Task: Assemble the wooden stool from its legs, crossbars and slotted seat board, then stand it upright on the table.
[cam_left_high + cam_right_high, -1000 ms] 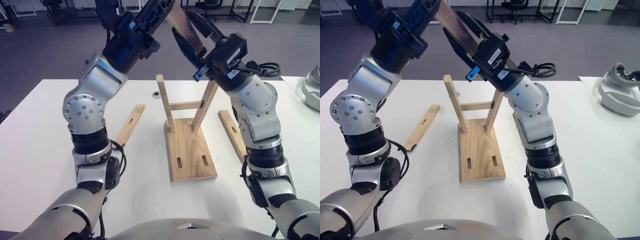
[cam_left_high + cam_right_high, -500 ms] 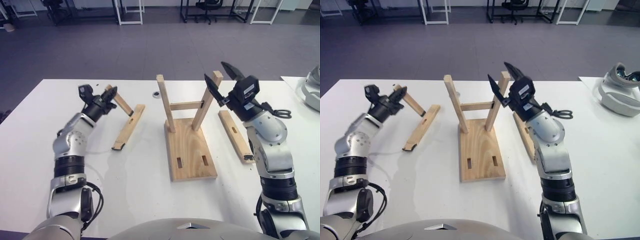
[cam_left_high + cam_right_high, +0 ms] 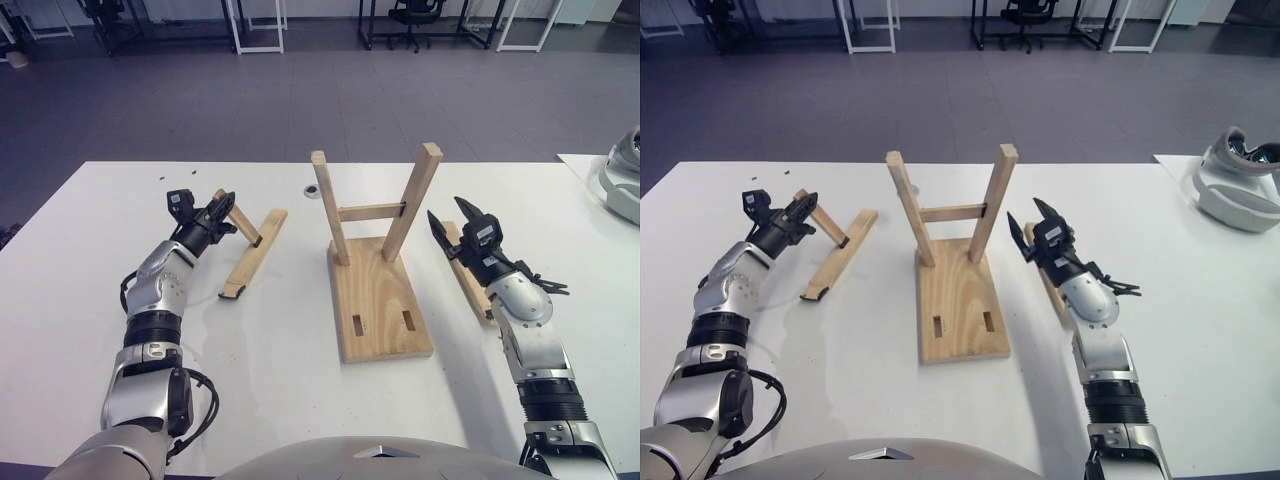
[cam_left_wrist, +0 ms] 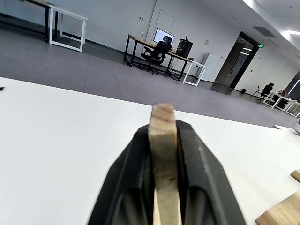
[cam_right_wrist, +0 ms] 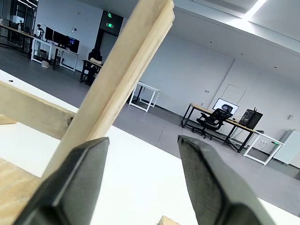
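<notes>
a: how are the end effectors found?

b: the left end effector (image 3: pixel 222 206) is closed on a short crossbar (image 3: pixel 245 228), which is clamped between the fingers (image 4: pixel 197 168) and slanted down, its far end touching or just beside the loose left leg (image 3: pixel 255 252) laid on the table (image 3: pixel 290 360). the right end effector (image 3: pixel 446 212) is held open with nothing gripped, low over the far end of the loose right leg (image 3: pixel 470 288).

a: and where is the stool itself?

b: the seat board (image 3: pixel 385 300) is laid flat mid-table, between the arms. two legs (image 3: pixel 412 200) are stood in its far slots and joined by a fitted crossbar (image 3: pixel 372 211). the two near slots (image 3: pixel 358 325) are left unfilled.

a: on what is the coming move judged to turn?

b: on the loose right leg's long axis. it is run from far to near, roughly along the right forearm and just under the spread fingers, so a grip across its width is likely called for. the right arm is the nearer to it. the other loose leg lies by the left arm, whose grip is already taken up.
</notes>
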Motion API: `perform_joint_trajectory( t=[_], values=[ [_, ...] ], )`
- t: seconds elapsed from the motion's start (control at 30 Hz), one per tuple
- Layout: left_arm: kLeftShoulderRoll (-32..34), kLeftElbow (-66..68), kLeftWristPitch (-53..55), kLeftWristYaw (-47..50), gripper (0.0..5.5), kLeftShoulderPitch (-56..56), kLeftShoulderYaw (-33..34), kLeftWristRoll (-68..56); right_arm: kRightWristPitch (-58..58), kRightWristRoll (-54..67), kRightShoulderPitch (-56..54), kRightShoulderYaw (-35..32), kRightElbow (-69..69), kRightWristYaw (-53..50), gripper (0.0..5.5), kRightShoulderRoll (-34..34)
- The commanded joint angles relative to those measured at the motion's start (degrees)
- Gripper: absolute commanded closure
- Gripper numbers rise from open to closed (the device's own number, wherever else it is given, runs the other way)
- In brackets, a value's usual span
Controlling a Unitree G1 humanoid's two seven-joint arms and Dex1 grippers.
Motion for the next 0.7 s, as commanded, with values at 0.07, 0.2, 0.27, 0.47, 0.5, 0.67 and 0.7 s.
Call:
perform_joint_trajectory(
  t=[0.07, 0.2, 0.27, 0.47, 0.5, 0.67, 0.7],
  values=[
    [2.7, 4.93, -2.84, 0.79, 5.1, 9.17, -7.02, 11.16, -0.97, -1.2, -0.62, 0.06, 0.31, -0.06, 2.78, -0.82],
    [2.41, 9.92, -4.51, -0.47, 5.1, 12.94, -11.32, 14.56, -1.49, -2.45, -1.03, 0.66, 0.23, 0.13, 2.78, -1.25],
    [1.95, 11.77, -5.88, -0.94, 5.1, 13.06, -12.22, 14.7, -1.65, -2.85, -1.19, 1.01, 0.14, 0.27, 2.78, -1.3],
    [5.91, 2.32, -5.54, -2.84, 4.61, 6.41, -7.05, 8.49, -1.96, -3.39, -2.02, 1.12, 0.46, 0.02, 2.78, -0.72],
    [6.9, 0.83, -4.84, -3.2, 4.43, 5.93, -7.31, 9.13, -2.14, -3.51, -2.08, 1.31, 0.66, -0.11, 2.78, -0.54],
    [9.57, -5.17, 3.0, -3.94, 3.64, 8.72, -6.59, 9.29, -3.19, -4.05, -1.53, 1.62, 1.4, -0.43, 2.78, -0.66],
    [10.08, -6.79, 4.85, -3.87, 3.5, 9.64, -6.58, 9.28, -3.38, -4.16, -1.21, 1.6, 1.4, -0.4, 2.78, -0.82]
  ],
)
